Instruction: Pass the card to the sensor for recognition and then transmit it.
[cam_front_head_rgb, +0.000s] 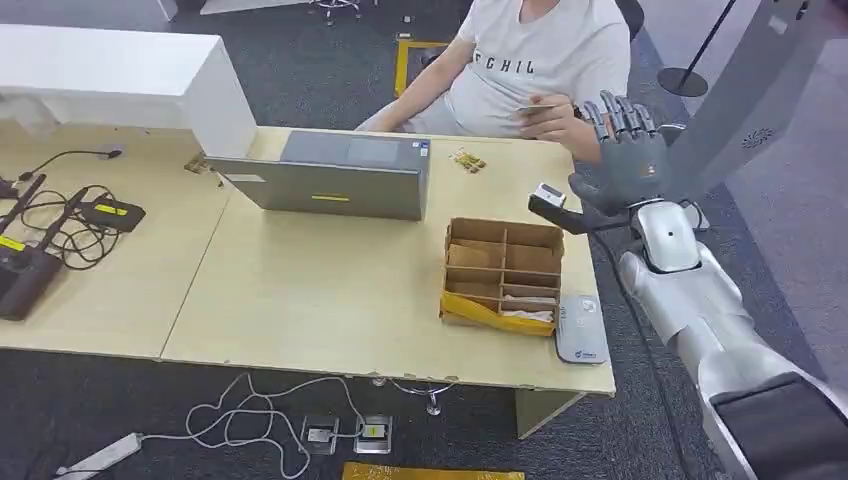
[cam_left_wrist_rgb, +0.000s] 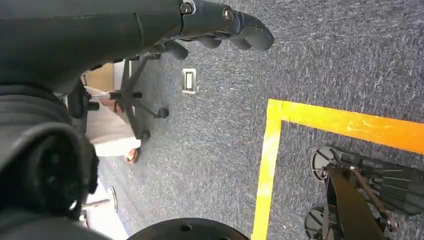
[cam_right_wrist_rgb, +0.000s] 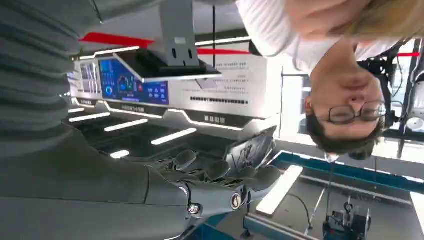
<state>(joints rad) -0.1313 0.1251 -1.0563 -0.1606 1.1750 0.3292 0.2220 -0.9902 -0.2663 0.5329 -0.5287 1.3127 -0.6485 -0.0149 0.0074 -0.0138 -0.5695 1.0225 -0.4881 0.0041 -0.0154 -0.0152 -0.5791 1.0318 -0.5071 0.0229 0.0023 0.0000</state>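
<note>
Reaching up past the far right corner of the light wooden counter (cam_front_head_rgb: 300, 300), the robot's silver right arm has its grey right hand (cam_front_head_rgb: 628, 150) raised with the fingers spread upward and nothing in them, so it's released. Just beside it, the seated person in a white T-shirt (cam_front_head_rgb: 535, 60) has a hand (cam_front_head_rgb: 553, 117) on the small pale card (cam_front_head_rgb: 533, 109). The card looks edge-on from the head view, long axis roughly level and running left to right across the picture, but it's too small to tell which face is up.

On the counter: a divided brown cardboard box with a yellow front lip (cam_front_head_rgb: 503, 273), a flat white and grey card sensor pad (cam_front_head_rgb: 580, 328) just right of it near the front edge, an open grey laptop (cam_front_head_rgb: 335, 177), and a small black handheld scanner (cam_front_head_rgb: 548, 205) near the robot's wrist.

The right wrist view adds what the head view can't: the fingers slightly curled from the palm side, with a display wall behind. The left wrist view has the left hand (cam_left_wrist_rgb: 220, 27) hanging over blue-grey carpet with yellow floor tape (cam_left_wrist_rgb: 280, 130), fingers open around nothing.
</note>
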